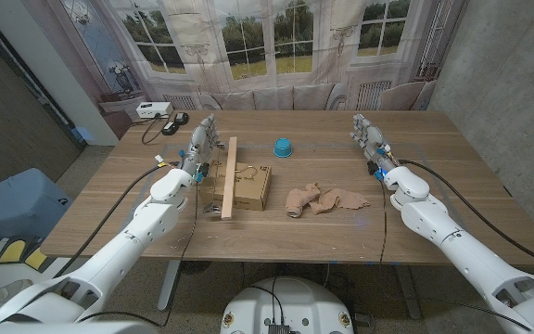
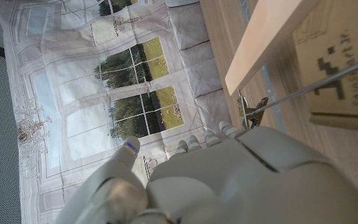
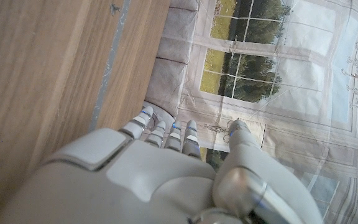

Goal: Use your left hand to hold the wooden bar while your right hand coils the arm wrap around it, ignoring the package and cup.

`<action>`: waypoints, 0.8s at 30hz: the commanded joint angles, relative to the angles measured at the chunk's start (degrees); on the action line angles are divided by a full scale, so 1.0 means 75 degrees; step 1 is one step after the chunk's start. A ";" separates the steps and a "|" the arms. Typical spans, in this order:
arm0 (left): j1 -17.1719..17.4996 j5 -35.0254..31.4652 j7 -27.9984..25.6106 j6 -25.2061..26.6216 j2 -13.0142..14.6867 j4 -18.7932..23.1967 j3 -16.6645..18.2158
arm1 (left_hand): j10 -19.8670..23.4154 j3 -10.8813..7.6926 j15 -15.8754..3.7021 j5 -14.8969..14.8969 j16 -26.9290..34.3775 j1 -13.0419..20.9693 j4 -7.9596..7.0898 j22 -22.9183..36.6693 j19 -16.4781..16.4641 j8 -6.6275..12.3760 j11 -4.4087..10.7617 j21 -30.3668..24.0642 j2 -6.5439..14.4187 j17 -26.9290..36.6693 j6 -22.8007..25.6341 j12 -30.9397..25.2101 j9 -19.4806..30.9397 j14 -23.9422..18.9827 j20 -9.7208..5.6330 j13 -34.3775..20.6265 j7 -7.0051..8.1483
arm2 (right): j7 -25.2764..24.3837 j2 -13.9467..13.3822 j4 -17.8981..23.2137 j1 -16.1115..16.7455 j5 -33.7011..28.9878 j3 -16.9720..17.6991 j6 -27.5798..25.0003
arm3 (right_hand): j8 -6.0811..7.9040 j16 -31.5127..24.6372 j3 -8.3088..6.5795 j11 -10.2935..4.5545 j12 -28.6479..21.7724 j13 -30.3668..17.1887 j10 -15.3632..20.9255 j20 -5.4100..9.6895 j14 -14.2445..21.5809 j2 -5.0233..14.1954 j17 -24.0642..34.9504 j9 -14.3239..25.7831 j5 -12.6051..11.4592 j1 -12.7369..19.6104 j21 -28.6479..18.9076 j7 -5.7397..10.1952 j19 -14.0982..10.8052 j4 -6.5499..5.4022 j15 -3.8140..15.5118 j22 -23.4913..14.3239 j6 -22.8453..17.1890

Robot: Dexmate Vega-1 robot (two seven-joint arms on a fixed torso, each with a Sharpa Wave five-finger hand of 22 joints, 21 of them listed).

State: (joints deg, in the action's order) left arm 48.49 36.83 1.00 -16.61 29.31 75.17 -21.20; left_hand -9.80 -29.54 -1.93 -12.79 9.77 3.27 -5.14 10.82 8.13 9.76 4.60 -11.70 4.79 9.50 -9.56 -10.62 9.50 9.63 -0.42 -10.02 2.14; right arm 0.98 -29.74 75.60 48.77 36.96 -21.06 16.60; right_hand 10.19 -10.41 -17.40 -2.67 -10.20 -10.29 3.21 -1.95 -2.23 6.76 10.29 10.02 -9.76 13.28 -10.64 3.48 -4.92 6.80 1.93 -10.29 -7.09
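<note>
One cardboard package [image 1: 247,185], pixelated black print, lettering unreadable.

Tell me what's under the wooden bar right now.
The bar lies across the left edge of the cardboard package, its ends over the table. Anything beneath the package is hidden.

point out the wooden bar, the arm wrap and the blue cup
wooden bar [image 1: 228,181], head view, middle of its length
arm wrap [image 1: 325,199], head view, centre of the crumpled tan fabric
blue cup [image 1: 283,147], head view, its side wall
</note>
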 commanded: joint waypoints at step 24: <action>0.0475 -0.1632 -0.2049 0.0337 0.0352 0.1293 0.0018 | 0.0109 -0.0290 0.0781 -0.0248 0.0192 0.1512 0.1692 0.0122 -0.0580 0.0137 -0.0719 -0.0299 -0.0316 0.0244 -0.0023 -0.0848 0.0176 -0.0335 0.1118 -0.1018 0.0819 | -0.0570 -0.0427 0.1089 0.0955 -0.0027 0.0382 0.0111 | 0.0093 -0.0174 -0.0033 0.0219 -0.0150 -0.0090 0.0319 -0.0399 0.0284 0.0012 0.0052 0.0053 -0.0035 0.0056 -0.0193 -0.0063 -0.0281 0.0000 -0.0286 -0.0032 -0.0143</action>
State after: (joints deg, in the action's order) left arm 51.01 28.46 -9.54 -19.83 28.95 78.84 -21.09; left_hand -8.56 -32.48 2.90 -16.07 10.98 15.04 7.40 11.63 4.35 10.98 -0.51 -13.75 3.13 11.49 -8.86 -17.38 10.97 7.29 5.29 -18.02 7.99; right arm -1.70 -32.05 81.10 53.17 36.73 -19.38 16.25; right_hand 10.63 -11.69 -17.40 -1.16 -11.48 -10.81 5.89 -4.73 -0.14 7.06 10.55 10.29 -9.76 13.58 -11.69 2.76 -7.05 6.80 -0.28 -10.28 -7.79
